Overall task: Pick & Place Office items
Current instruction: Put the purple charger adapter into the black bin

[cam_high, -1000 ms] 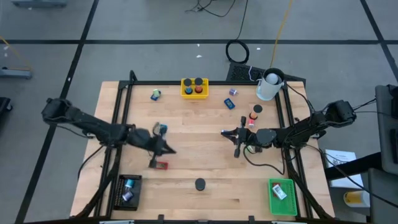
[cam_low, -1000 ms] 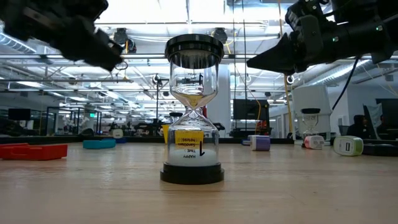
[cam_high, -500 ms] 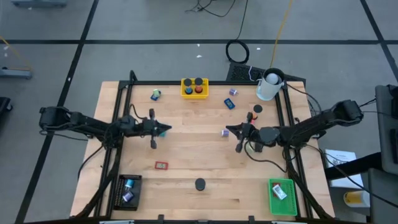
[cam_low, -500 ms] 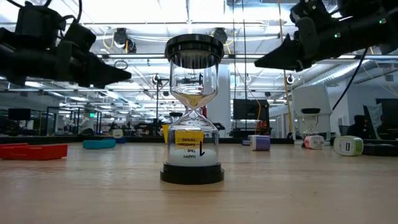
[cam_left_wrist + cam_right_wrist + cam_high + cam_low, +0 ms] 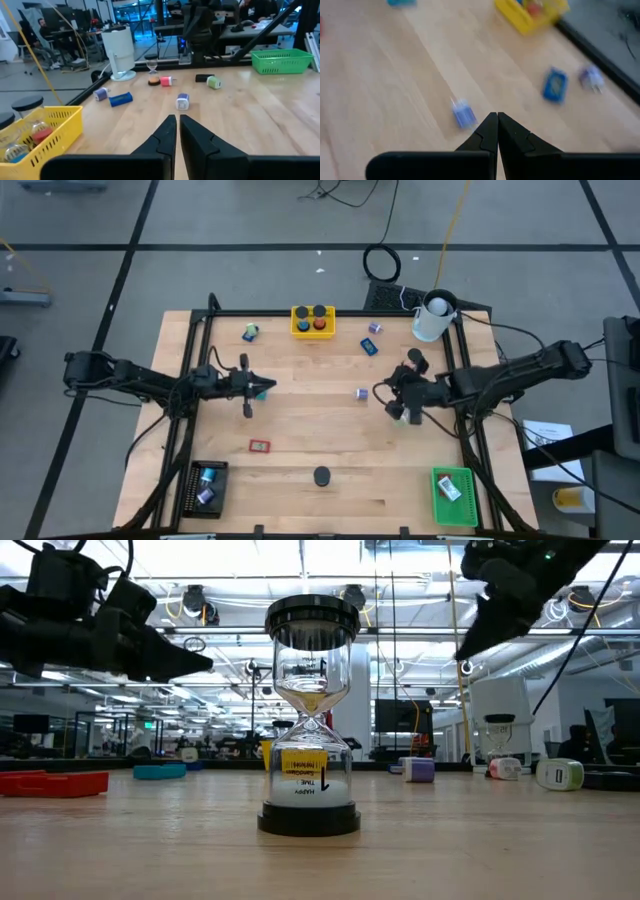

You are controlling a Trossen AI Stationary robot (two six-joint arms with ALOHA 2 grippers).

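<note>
Counter layout as we saw it

We found the hourglass near the front edge, between two corner trays.

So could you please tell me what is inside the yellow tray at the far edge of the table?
The yellow tray holds two black round caps, a blue item and a red-orange item; anything beneath them is hidden.

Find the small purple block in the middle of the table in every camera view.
High view: purple block mid-table, between the arms.
Low view: purple block right of the hourglass, farther back.
Left wrist view: purple block just ahead of the fingers.
Right wrist view: purple block, blurred.
Shared landmark: blue block, in the high and both wrist views.
</note>
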